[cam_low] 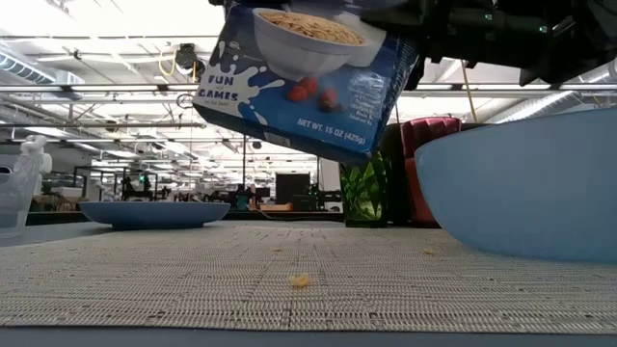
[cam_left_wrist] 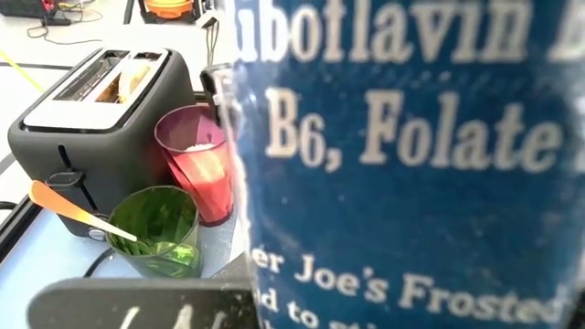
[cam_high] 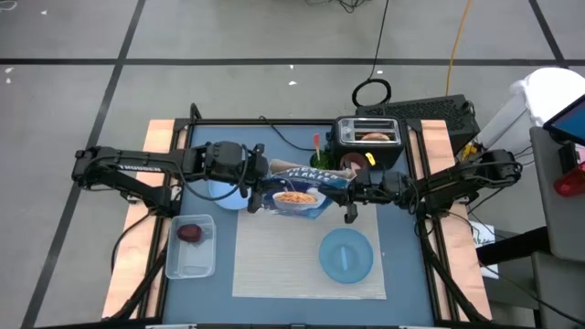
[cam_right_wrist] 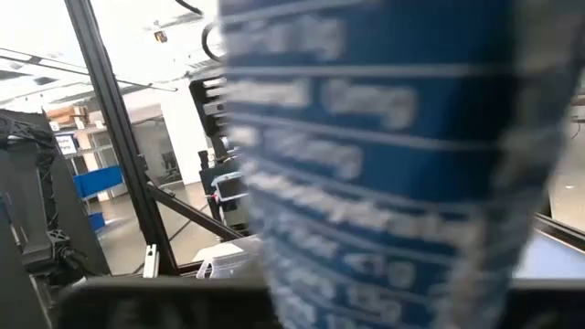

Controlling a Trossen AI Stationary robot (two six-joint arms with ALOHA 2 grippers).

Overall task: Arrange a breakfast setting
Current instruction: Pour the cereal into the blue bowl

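In the high view's left, a small dark-red fruit [cam_high: 189, 233] lies in a clear plastic tub [cam_high: 191, 266]. At centre, left gripper [cam_high: 259, 176] and right gripper [cam_high: 352, 194] both clamp a blue cereal bag [cam_high: 299, 189], lifted above the beige woven rectangular placemat [cam_high: 274, 265]. Lower right, the light-blue bowl [cam_high: 346, 255] sits on the mat.

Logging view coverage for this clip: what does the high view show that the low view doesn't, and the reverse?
Only the high view: the toaster, the red fruit, and both arms meeting at the cereal bag. Only the low view: a cereal crumb on the placemat, and the room behind. Both: the bag, placemat, plate and bowl.
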